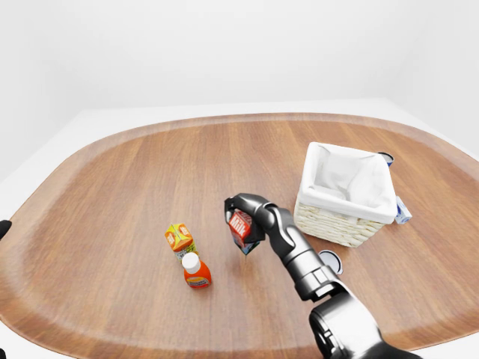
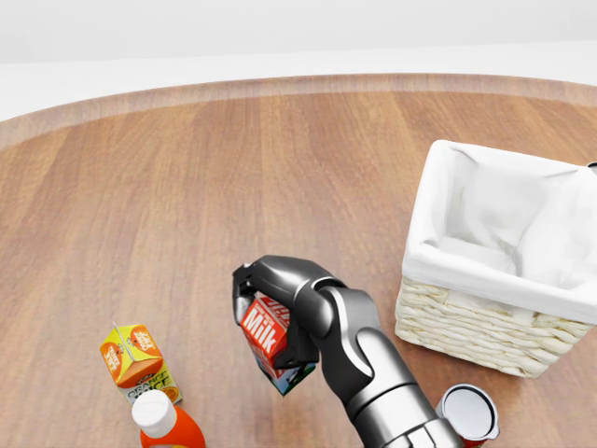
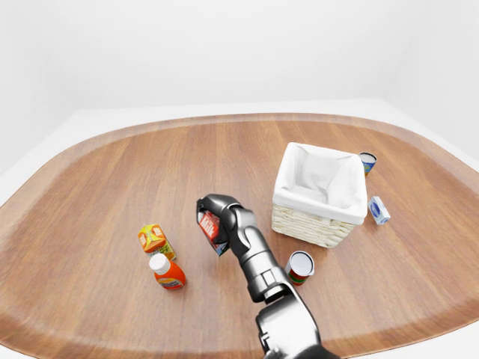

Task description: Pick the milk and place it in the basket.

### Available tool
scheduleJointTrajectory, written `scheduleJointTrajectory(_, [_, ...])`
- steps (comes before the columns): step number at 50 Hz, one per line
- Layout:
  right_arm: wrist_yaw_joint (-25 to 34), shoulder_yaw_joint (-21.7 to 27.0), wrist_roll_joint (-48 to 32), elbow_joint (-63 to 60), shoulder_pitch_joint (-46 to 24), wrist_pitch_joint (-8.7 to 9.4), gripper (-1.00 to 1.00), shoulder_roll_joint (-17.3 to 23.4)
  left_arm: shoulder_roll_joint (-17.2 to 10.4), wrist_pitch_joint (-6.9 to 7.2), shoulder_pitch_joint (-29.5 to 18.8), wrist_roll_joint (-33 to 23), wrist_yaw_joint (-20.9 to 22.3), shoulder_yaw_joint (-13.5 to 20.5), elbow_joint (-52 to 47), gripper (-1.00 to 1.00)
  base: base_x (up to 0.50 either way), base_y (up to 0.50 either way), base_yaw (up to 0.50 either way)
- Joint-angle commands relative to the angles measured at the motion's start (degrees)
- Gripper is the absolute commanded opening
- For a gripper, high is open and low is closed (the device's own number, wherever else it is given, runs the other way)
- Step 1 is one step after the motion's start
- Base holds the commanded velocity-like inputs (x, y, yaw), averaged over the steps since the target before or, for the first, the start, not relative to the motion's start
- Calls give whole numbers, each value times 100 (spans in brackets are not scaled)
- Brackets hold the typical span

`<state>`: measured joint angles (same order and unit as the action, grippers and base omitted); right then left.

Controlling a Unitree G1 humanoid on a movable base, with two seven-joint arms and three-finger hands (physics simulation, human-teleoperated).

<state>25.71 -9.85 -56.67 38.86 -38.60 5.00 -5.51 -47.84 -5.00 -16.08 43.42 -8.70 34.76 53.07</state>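
The milk carton [image 2: 264,342], red with white lettering, hangs tilted just above the wooden table [image 2: 187,205], left of the basket. My right hand [image 2: 259,315] is shut on it, fingers wrapped over its top and side. In the right-eye view the carton [image 3: 209,225] clearly sits off the table surface. The wicker basket [image 2: 466,329] with a white cloth liner stands to the right of the hand, a short gap away. A bit of my left hand shows at the left edge of the left-eye view.
An orange juice carton [image 2: 135,361] and an orange bottle with a white cap [image 2: 164,425] stand at lower left. A tin can [image 2: 466,414] stands below the basket. Another can [image 3: 366,161] and a small white-and-blue pack [image 3: 379,210] lie right of the basket.
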Motion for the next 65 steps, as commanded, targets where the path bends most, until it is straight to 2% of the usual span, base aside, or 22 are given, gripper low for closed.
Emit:
scheduleJointTrajectory(1, [402,75,124,-748,-114,0,-100,44,-1,0,3,-5,-3,1,-4,100,0,0,0])
scheduleJointTrajectory(16, [673,111,74,-1044,-319,0,-100,36,0,0,5,-10,-7,4,-8,100,0,0,0])
scheduleJointTrajectory(32, [1429,221,-169,-1828,-659,0,-100,176,1,0,3,-10,-3,4,-5,100,0,0,0])
scheduleJointTrajectory(65, [1429,505,-123,-1967,-1679,0,-100,529,0,0,1,-7,4,2,-1,100,0,0,0])
